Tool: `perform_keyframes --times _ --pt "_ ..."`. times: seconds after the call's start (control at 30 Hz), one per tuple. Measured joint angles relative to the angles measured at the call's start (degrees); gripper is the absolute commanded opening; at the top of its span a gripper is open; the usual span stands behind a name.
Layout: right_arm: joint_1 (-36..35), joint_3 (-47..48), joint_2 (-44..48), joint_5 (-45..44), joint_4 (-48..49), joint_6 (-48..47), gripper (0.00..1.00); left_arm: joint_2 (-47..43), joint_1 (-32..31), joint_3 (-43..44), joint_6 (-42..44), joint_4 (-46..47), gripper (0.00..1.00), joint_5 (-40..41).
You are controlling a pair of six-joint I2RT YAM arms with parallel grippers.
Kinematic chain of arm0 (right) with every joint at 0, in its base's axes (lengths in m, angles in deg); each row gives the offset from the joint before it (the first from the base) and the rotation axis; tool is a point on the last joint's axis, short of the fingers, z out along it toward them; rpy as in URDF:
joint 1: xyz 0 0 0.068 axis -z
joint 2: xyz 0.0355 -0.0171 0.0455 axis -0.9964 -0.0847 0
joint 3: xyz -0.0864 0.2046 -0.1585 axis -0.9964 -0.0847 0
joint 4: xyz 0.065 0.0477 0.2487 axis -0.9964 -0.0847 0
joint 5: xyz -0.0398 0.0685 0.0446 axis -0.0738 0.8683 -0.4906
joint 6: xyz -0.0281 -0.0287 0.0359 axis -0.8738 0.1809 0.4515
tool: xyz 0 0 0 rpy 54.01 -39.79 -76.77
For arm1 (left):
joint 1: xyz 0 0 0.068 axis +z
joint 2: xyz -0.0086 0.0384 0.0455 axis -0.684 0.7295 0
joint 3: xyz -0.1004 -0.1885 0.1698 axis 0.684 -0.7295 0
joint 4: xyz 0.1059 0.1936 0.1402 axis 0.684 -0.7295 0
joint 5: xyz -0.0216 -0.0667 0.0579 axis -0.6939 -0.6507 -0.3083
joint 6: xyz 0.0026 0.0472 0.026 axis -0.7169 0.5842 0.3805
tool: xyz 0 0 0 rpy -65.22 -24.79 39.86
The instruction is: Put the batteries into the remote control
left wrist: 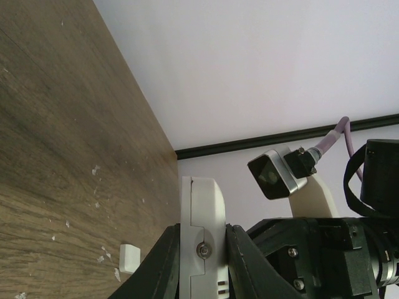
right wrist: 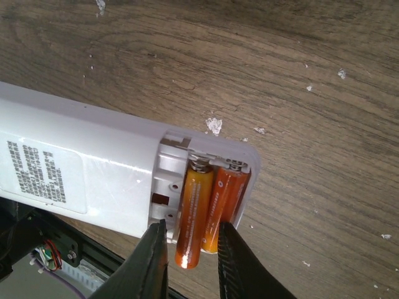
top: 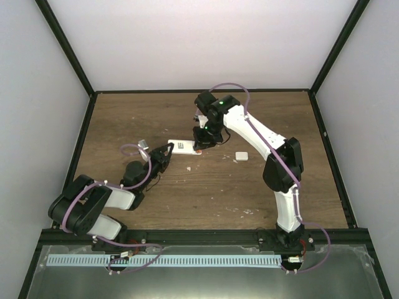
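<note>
Nearly there: the last of the batteries (right wrist: 196, 212) wants seating in the remote control (top: 185, 147).
At centre of the overhead view the left gripper (top: 163, 152) pinches the remote's end, holding it well above the table (top: 206, 193). The right gripper (top: 201, 142) reaches down from upper centre, wrist bent steeply over the open compartment (right wrist: 171, 162). One battery juts past the edge between its narrowly spread fingers (right wrist: 156, 249); whether they touch it I cannot tell. Press that free end down squarely.
</note>
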Motion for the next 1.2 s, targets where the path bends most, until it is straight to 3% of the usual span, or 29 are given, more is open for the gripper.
perform_keyframes --times 0.33,0.5,0.6,0.73,1.03,1.2 --pt "0.0 1.16 2.12 -2.8 1.16 0.68 0.34 0.39 -0.15 -0.04 -1.88 2.32 0.0 0.02" --pt "0.0 -0.31 9.03 -6.62 5.84 0.31 0.53 1.07 -0.22 -0.63 -3.34 3.78 0.0 -0.02" --pt "0.13 -5.4 16.41 -8.61 10.88 -1.05 0.72 1.03 -0.22 -0.9 -4.17 3.82 0.0 -0.35" --pt "0.87 -15.3 25.64 -9.09 19.08 -2.12 0.86 -0.59 -0.22 -0.9 -5.29 2.21 0.0 -1.01" --pt "9.29 -40.54 35.87 3.65 36.04 -0.85 0.99 -13.97 -0.24 -0.76 -7.78 -12.44 0.0 -2.49" --pt "10.6 -45.18 36.02 11.56 41.29 0.39 1.0 -18.38 -0.24 -0.39 -10.25 -19.71 0.0 -3.76"
